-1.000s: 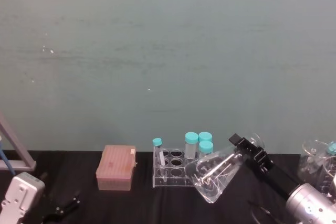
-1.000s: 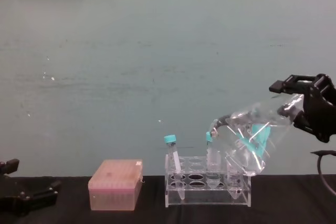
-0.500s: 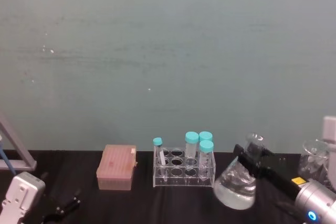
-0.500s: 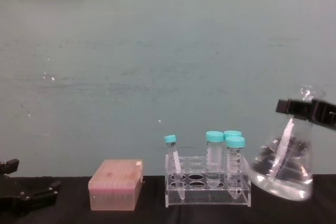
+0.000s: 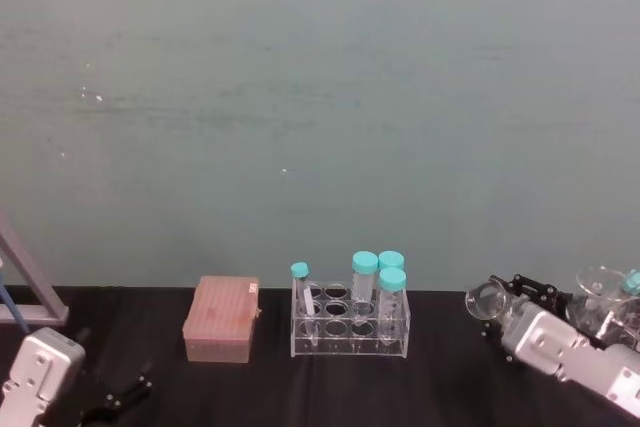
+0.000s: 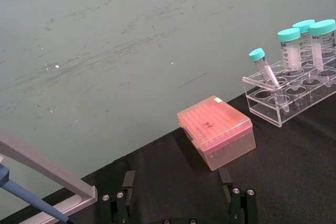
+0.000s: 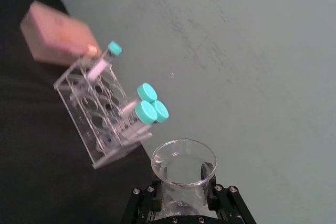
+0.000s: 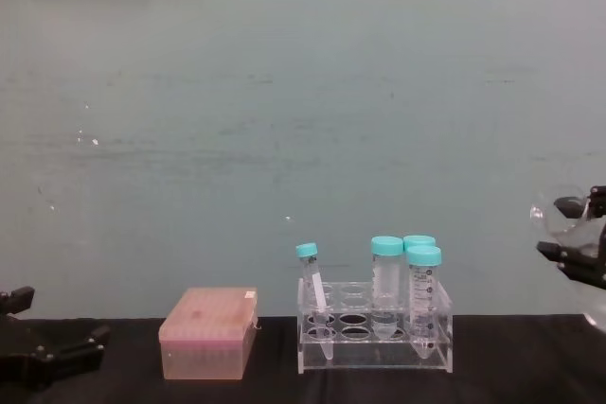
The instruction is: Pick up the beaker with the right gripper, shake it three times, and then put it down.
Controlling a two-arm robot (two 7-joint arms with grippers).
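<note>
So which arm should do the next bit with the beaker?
Right, I'd say. The right claw grips the beaker by its neck, so it can shake it or set it down. The left claw rests open, past the pink box.

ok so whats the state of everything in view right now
clear glass conical beaker: uncapped, tilted, gripped at the neck
black right claw: shut on the beaker
black left claw: open, idle, low on the left
four teal-capped plastic tubes: capped, three upright, the thin one leaning
clear plastic tube rack: upright on the black table
pink lidded box: closed
</note>
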